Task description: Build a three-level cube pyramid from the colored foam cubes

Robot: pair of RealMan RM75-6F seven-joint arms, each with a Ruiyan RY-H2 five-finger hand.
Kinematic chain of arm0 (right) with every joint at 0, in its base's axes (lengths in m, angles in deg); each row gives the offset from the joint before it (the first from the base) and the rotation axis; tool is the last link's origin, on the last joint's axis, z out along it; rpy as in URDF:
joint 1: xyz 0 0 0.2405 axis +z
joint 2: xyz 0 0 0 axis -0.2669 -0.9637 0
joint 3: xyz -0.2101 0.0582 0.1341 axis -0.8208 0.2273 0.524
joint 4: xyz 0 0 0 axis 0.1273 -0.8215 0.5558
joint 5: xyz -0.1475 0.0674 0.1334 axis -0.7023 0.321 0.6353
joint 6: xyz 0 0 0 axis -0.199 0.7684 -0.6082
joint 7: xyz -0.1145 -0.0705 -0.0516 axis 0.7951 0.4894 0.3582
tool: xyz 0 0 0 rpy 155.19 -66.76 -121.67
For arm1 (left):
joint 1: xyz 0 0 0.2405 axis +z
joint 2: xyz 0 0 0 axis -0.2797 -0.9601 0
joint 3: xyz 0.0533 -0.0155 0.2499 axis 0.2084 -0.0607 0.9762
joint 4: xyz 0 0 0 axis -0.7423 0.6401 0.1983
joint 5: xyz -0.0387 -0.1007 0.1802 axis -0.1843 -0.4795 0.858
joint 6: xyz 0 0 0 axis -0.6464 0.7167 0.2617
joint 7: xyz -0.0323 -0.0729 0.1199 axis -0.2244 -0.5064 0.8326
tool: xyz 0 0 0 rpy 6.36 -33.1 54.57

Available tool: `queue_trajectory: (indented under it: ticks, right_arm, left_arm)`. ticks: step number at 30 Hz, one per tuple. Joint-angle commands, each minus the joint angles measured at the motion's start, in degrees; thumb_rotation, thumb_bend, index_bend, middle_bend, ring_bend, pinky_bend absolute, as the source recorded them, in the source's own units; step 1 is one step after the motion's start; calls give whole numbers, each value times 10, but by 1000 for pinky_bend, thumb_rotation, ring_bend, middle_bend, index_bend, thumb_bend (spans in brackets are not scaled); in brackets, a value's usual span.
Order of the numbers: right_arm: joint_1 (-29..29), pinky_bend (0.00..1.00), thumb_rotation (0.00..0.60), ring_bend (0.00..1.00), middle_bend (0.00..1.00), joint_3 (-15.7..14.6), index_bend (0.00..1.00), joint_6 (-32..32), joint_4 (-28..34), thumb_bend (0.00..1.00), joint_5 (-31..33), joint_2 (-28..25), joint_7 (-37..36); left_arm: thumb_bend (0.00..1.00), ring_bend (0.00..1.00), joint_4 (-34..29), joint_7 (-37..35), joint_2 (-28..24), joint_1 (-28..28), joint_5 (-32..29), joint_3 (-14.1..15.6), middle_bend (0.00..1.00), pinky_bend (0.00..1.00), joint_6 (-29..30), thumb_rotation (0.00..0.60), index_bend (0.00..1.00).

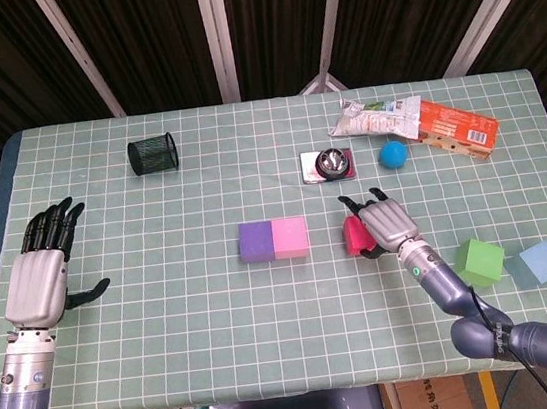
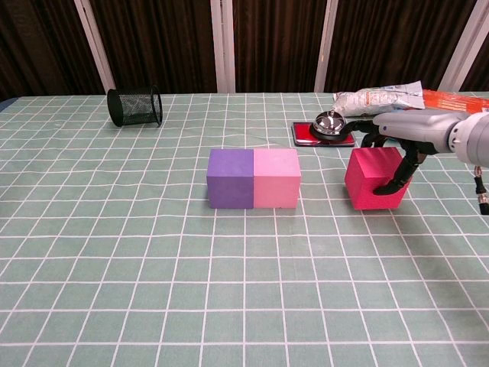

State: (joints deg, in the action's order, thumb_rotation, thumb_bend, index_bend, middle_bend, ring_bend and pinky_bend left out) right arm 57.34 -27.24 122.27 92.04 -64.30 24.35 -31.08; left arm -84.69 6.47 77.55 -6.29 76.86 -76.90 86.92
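The tabletop [image 1: 166,309], under a green checked cloth, stood before dark panelled walls with pale struts. On it the base row was being laid: a purple cube [image 2: 230,177] and a pink cube [image 2: 276,177] sat touching, side by side, near the middle. The right hand [image 2: 393,153] was clamped over a red cube [image 2: 372,182], which rested on the cloth well apart to the right of the pink one. The next move probably called for bringing it flush against the pink cube as the third base block. The left hand [image 1: 42,270] hovered far left, fingers apart, holding nothing. A green cube [image 1: 480,261] and a blue cube [image 1: 542,262] waited near the right edge. Behind lay snack packets [image 1: 414,120], a mesh pen cup [image 1: 152,154] on its side, a blue ball [image 1: 393,154] and a small bell [image 1: 329,163].
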Motion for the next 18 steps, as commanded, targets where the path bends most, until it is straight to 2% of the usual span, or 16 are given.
queue_trajectory:
  ticks: [1, 18]
  right_arm:
    - [9, 86, 600, 324, 398, 0, 24, -3, -9, 253, 2, 10, -5]
    - [52, 86, 600, 324, 398, -6, 25, -16, -57, 253, 4, 44, -23]
  left_arm:
    - [131, 0, 0, -3, -1, 0, -3, -2, 0, 0, -2, 600, 0]
    - [131, 0, 5, -12, -6, 2, -17, -9, 0, 0, -13, 600, 0]
